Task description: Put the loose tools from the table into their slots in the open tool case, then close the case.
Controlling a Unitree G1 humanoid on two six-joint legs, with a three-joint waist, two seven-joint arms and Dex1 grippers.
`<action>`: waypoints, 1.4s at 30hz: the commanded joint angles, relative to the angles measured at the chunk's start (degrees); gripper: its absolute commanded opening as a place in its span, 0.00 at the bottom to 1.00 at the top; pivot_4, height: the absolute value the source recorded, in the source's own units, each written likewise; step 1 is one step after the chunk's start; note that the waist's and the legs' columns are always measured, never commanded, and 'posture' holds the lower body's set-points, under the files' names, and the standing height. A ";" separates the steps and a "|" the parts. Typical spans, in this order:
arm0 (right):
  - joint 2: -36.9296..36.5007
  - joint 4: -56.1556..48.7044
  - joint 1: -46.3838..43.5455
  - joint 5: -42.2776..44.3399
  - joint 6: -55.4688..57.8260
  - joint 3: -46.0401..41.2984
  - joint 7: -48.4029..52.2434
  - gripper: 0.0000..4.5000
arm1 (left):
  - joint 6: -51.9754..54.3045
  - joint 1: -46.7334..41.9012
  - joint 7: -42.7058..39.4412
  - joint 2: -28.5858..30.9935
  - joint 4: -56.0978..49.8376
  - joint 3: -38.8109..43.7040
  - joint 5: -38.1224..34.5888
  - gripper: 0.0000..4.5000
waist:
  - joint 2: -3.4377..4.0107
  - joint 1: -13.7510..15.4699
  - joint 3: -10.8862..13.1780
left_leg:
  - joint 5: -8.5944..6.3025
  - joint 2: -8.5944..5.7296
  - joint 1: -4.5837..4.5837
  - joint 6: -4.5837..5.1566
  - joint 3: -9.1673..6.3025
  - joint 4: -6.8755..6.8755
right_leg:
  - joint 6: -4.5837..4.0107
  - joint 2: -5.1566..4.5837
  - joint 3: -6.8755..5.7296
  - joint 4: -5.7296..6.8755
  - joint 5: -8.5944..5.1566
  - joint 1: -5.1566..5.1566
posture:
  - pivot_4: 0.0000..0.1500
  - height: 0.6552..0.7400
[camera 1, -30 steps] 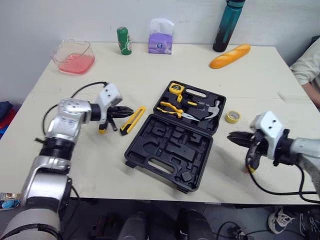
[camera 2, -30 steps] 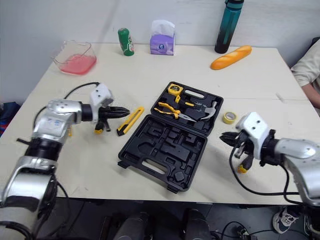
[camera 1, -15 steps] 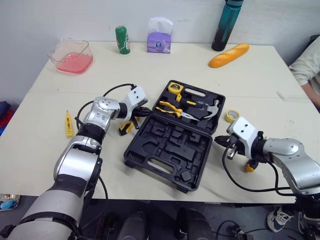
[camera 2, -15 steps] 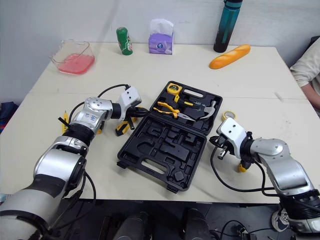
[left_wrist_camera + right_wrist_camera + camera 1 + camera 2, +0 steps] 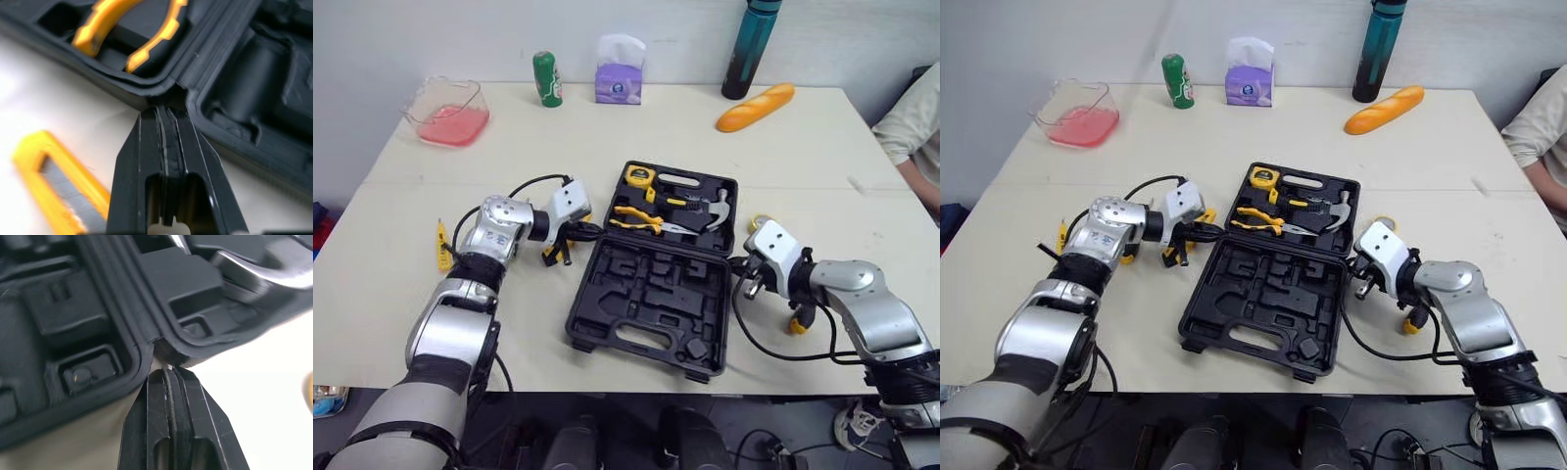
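The black tool case (image 5: 651, 294) lies open mid-table. Its far half holds a yellow tape measure (image 5: 634, 176), yellow-handled pliers (image 5: 641, 217) and a hammer (image 5: 708, 213); the near half's slots are empty. My left gripper (image 5: 591, 232) is shut, its tip (image 5: 162, 110) against the case's left hinge corner. My right gripper (image 5: 736, 265) is shut too, its tip (image 5: 168, 373) at the right hinge corner. A yellow utility knife (image 5: 54, 186) lies beside the left gripper. A yellow screwdriver (image 5: 441, 257) lies further left. A yellow tape roll (image 5: 759, 223) sits behind the right gripper.
A small yellow tool (image 5: 798, 321) lies by my right forearm. Along the far edge stand a pink tub (image 5: 450, 108), a green can (image 5: 544, 78), a tissue pack (image 5: 620, 73), a teal bottle (image 5: 749, 49) and a bread roll (image 5: 754, 108). A person's sleeve (image 5: 913, 122) shows at right.
The left gripper moved right from beside the knife to the case's left hinge corner. The right gripper moved left to the right hinge corner. The camera view shifted.
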 commanded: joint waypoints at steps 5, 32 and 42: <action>3.39 0.87 -5.00 -0.50 -5.64 2.13 3.02 0.01 | 10.00 10.54 -0.49 -0.74 -20.93 -0.85 -2.39 0.00 | 0.00 -0.13 0.00 | 0.00 0.01 -0.01 0.00 -0.02 0.00 | 0.00 0.00 0.36 0.01 0.00 0.00 | 1.00 1.00; -11.01 -14.77 17.60 15.57 9.12 -32.85 12.12 0.01 | 36.04 37.80 0.90 16.16 -51.31 30.54 -26.30 0.00 | 0.06 0.20 0.03 | -0.01 0.04 -0.09 -0.01 -0.21 0.01 | -0.01 -0.10 0.44 -0.09 0.00 0.02 | 1.00 1.00; -14.29 -6.53 39.42 18.79 10.05 -57.41 20.93 0.43 | 35.92 65.45 3.45 25.32 -44.61 60.57 -28.80 0.20 | 0.18 1.30 0.08 | -0.55 0.16 0.33 0.05 -0.15 -0.07 | -0.05 -0.38 0.64 -0.55 -0.02 0.30 | 1.00 1.00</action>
